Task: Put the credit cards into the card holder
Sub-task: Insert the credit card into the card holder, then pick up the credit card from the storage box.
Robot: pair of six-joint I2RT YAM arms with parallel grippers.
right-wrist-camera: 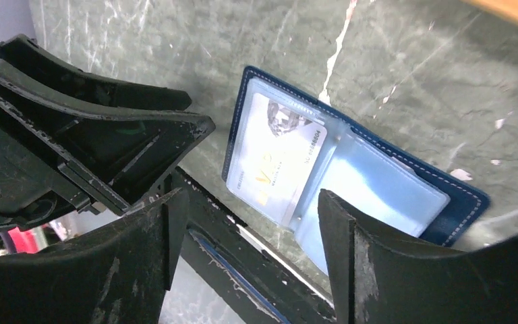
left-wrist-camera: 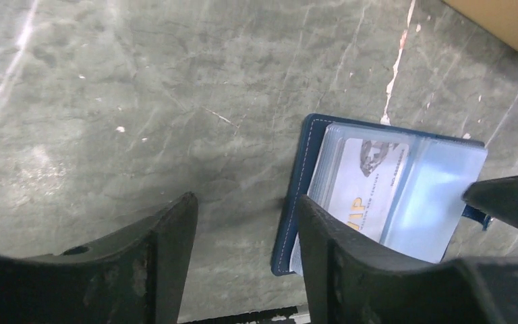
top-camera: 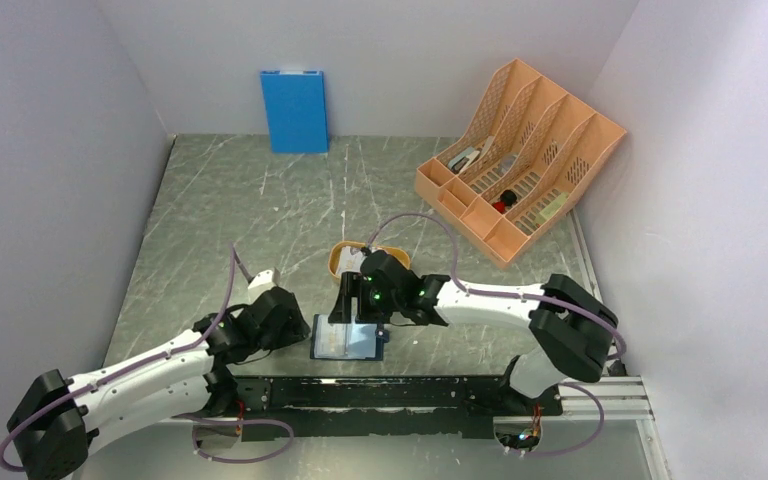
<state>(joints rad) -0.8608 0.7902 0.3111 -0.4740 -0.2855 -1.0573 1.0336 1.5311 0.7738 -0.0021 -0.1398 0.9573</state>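
The card holder lies open and flat on the table near the front rail, navy cover down and clear pockets up. One credit card, pale with gold "VIP" print, sits inside its left clear pocket. My left gripper is open just left of the card holder's edge, with bare table between its fingers. My right gripper hovers open over the card holder's far edge, holding nothing. Another credit card shows in the orange tray.
A shallow orange tray sits just behind the right gripper, partly hidden by it. An orange file organizer stands at the back right. A blue flat panel leans on the back wall. The black rail runs along the near edge.
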